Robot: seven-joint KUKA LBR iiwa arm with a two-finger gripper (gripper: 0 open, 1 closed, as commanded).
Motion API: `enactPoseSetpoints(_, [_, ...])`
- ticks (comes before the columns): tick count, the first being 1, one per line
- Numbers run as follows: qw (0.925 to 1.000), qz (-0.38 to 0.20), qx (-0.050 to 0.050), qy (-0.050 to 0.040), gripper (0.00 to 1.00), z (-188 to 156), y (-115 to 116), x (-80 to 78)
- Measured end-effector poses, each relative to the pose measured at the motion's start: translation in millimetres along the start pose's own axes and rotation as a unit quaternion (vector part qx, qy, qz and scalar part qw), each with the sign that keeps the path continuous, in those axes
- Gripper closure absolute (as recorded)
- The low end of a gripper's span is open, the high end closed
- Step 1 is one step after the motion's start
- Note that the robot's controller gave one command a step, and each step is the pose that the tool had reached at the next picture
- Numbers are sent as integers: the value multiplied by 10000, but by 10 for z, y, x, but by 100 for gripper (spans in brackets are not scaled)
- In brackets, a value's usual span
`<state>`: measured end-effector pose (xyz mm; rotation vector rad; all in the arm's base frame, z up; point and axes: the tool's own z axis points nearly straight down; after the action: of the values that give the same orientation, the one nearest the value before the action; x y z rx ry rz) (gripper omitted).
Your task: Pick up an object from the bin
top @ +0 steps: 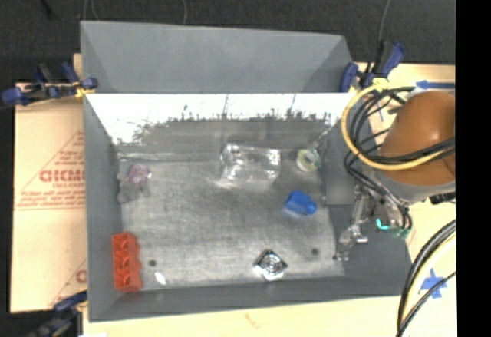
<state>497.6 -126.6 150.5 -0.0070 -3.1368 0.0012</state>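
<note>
Presently, risks first, reading from the left.

- Red block (126, 259): sits in the lower-left corner against the wall. I judge a descent there could strike metal.
- Clear wrapper (249, 163): crumpled and glossy, so it would probably slip or collapse in a pinch.
- Blue piece (299, 205): small and tilted, and may skid away if nudged off-centre.
- Silver piece (270, 265): lies near the front wall, with little room on that side.
- Gripper (344, 245): low at the right wall, over bare floor, with nothing visibly in it. I cannot tell whether it is released or clenched. A sideways move from here could scrape the wall.

Container: one grey bin (192, 236). Contents, left to right:

- the red block
- a pale purple bit (135, 179) by the left wall
- a white speck (159, 278) beside the block
- the wrapper, centre-back
- the silver piece
- the blue piece
- a small pale ring (308, 160) near the back right

No target is settled. The blue piece and the silver piece lie nearest the gripper, both apart from it.
</note>
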Motion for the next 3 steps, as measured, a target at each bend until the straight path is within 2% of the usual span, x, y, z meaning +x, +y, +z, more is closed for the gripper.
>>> enactPoseSetpoints(1, [9978, -667, 16, -59, 0, 791, 856, -334])
enactPoseSetpoints(2, [9899, -1414, 11, -60, 0, 732, 549, 86])
enactPoseSetpoints(3, [9883, -1518, 33, -135, 0, 756, 912, 148])
